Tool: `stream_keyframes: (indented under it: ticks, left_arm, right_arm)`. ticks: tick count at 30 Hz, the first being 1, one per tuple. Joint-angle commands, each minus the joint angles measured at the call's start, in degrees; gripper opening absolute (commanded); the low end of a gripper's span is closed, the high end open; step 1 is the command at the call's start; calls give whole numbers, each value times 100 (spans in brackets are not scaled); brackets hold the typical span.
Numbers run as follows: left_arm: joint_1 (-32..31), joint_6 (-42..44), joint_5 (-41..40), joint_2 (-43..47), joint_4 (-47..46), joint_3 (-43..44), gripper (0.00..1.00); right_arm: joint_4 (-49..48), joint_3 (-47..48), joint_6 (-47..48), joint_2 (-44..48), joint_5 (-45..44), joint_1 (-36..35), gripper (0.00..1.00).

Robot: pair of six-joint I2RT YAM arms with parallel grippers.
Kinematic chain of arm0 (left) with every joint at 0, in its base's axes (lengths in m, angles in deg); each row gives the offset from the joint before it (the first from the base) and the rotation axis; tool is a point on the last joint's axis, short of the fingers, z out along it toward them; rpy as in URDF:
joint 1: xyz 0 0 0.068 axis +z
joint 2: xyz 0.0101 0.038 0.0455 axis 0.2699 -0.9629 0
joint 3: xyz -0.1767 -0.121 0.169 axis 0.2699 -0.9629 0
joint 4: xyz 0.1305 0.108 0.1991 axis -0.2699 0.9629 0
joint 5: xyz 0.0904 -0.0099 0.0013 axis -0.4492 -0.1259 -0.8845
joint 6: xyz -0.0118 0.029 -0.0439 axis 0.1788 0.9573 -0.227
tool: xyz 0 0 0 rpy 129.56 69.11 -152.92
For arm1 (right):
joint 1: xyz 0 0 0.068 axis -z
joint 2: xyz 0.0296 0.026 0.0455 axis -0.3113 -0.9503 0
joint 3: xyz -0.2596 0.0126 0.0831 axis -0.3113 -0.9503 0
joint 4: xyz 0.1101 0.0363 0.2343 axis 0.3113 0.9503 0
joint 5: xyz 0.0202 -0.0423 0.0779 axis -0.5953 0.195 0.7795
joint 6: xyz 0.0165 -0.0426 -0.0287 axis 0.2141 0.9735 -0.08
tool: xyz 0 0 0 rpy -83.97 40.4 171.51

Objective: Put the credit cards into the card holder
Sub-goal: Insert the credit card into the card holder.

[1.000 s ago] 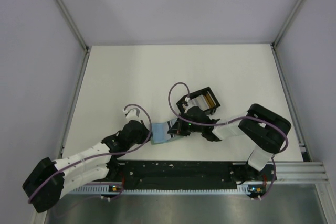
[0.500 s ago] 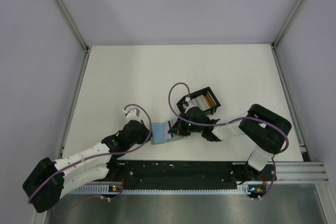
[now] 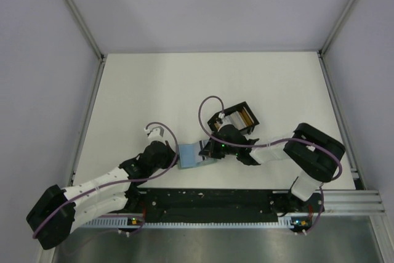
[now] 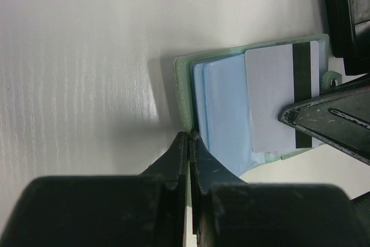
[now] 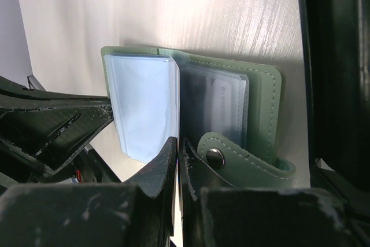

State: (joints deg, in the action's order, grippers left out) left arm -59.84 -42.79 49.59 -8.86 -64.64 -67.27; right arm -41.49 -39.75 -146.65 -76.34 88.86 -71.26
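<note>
The white desk [image 3: 154,90] carries a black box [image 3: 237,117], and just in front of the box the two arms meet. Between them lies the green card holder [image 4: 222,114], open. A pale credit card [image 4: 272,96] with a dark stripe rests on its blue inside. The left end effector [image 4: 189,137] is fully closed, its tips touching the holder's edge. The right end effector [image 5: 176,143] is also closed, at the card; whether it grips I cannot tell.

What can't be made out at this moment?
- Whether the card sits inside a sleeve of the card holder: left wrist view, the right tool covers its corner.
- Contents of the black box: too small from above, cut off in the wrist views.
- What the left tool presses or pinches: hidden beneath it.
</note>
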Motion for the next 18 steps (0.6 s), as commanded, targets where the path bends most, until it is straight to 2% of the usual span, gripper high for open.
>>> stream_keyframes:
  ticks: [1,7,18]
  left_arm:
    - [15,-37,4,-29,-268,-19,0]
    - [15,-19,21,-38,-304,-19,0]
    - [15,-116,-93,-29,-242,-28,0]
  right_arm:
    - [369,169,275,-305,91,74,0]
    - [326,293,232,-640,461,30,0]
    - [651,-102,-75,-175,471,-119,0]
